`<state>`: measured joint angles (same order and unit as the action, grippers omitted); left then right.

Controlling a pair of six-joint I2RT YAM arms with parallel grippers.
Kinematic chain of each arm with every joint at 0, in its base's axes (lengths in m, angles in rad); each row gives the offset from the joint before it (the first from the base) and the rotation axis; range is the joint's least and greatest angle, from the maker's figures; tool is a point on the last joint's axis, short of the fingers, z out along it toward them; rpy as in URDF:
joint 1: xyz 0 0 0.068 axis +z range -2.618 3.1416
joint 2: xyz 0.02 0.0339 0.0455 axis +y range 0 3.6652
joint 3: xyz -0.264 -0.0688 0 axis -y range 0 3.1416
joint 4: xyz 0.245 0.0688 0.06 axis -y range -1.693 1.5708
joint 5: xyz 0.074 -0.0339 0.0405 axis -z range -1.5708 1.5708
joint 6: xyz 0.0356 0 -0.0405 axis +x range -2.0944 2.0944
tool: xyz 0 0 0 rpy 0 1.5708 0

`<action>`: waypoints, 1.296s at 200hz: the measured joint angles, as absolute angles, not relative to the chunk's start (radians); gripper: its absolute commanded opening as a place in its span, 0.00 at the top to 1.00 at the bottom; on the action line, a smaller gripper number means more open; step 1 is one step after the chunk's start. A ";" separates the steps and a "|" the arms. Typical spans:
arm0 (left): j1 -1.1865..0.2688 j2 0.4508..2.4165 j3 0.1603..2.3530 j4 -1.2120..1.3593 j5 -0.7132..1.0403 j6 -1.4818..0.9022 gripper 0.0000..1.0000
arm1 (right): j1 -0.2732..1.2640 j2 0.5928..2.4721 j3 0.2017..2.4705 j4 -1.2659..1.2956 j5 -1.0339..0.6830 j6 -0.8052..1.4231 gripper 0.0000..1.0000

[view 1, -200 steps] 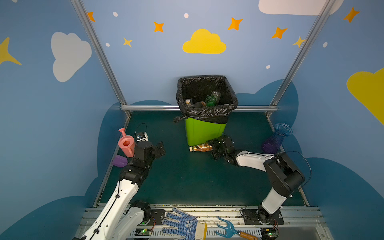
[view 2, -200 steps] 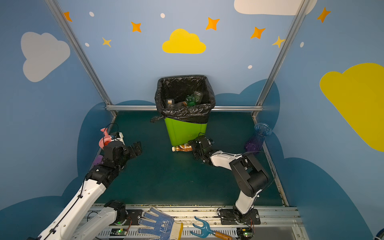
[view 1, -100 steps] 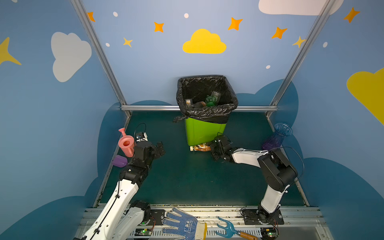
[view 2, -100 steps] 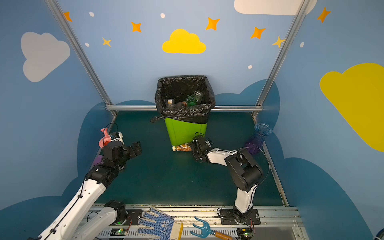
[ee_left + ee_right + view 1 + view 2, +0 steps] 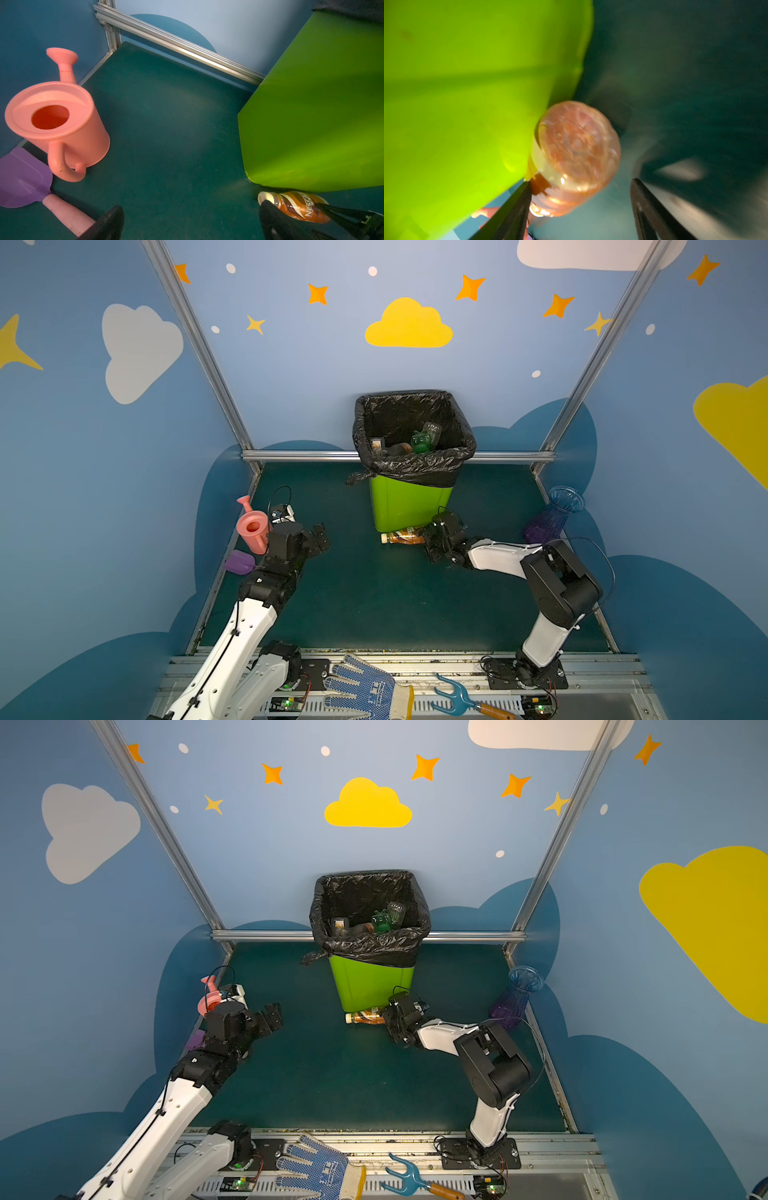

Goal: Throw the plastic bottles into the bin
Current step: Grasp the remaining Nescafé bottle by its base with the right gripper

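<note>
Straddling the bottle (image 5: 577,145) at its base end, right gripper (image 5: 432,537): one finger touching, other clear, no grip yet. Empty, spread wide: left gripper (image 5: 318,536), well left of the bin (image 5: 409,506). The bottle lies sideways against the bin's front foot. Probably light, slick, dentable; hold mid-body. Other bottles (image 5: 415,441) already inside.

Left claw (image 5: 321,537) gapes wide; right claw (image 5: 427,537) low, jaws parted.
</note>
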<state>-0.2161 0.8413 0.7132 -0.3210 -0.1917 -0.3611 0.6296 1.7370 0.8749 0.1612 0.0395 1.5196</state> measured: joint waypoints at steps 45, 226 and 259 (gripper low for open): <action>-0.216 0.841 0.704 -0.320 -0.189 -0.374 0.00 | 0.630 1.579 0.727 0.057 0.035 1.549 0.17; -0.212 0.842 0.675 -0.322 -0.169 -0.397 0.00 | 0.670 1.753 0.968 -0.090 0.020 1.465 0.30; -0.209 0.833 0.668 -0.319 -0.170 -0.397 0.00 | 0.670 1.752 0.961 -0.103 0.012 1.449 0.46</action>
<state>-0.2092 0.8330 0.6678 -0.3195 -0.1699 -0.3973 0.6697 1.7515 0.9611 -0.1028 0.0120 1.4494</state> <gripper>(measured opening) 0.997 0.584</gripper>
